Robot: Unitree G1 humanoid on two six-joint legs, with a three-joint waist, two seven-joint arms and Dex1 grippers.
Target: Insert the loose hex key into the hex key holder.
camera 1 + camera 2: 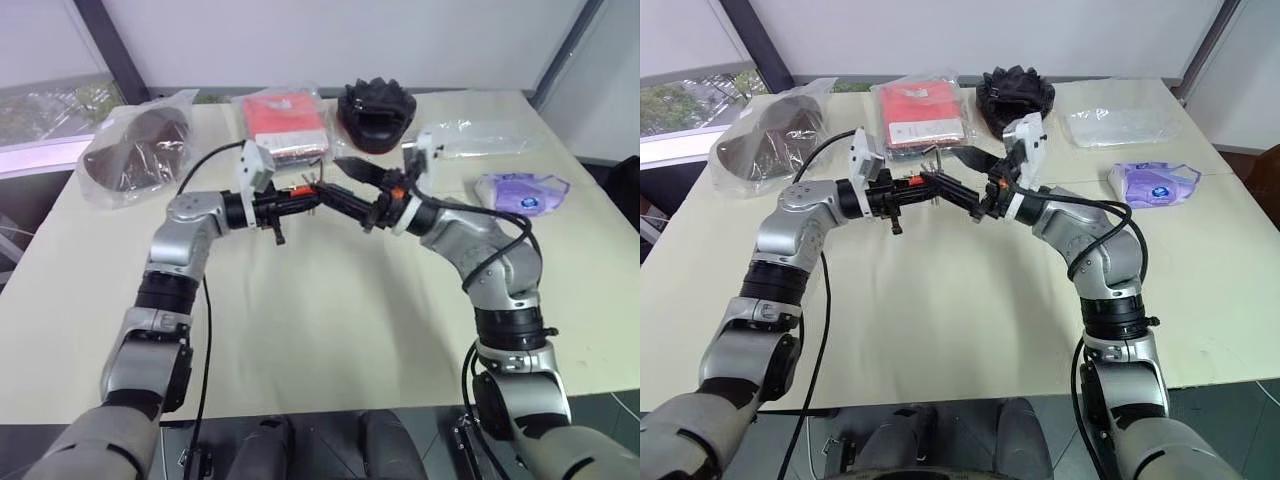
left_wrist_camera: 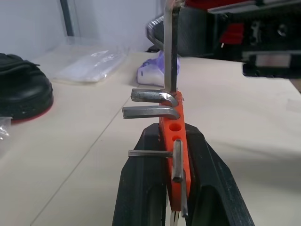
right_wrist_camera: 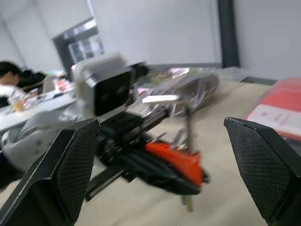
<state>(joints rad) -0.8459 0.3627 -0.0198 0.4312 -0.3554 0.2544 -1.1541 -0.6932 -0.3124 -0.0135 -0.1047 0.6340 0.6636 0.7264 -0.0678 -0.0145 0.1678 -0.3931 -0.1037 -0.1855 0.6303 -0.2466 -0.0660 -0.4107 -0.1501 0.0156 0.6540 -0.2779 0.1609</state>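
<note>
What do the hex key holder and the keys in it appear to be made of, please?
The hex key holder looks like moulded plastic: uniform matte orange with round sockets. The loose hex key standing in it and its neighbours look like bare steel: grey with a dull sheen.

The near half of the counter [image 1: 330, 330] lies bare, with easy passage below and in front of both arms. Mid-air above its middle the way is crowded: the left gripper [image 1: 305, 200] clamps the hex key holder [image 2: 176, 141], the loose hex key [image 2: 169, 47] standing up from it, and the right gripper [image 3: 160, 155], fingers [image 3: 70, 165] spread wide, sits just beside. Along the far edge lie bagged items [image 1: 135, 150], a red packet [image 1: 285, 120], a black object [image 1: 375, 112] and a purple plastic packet.
</note>
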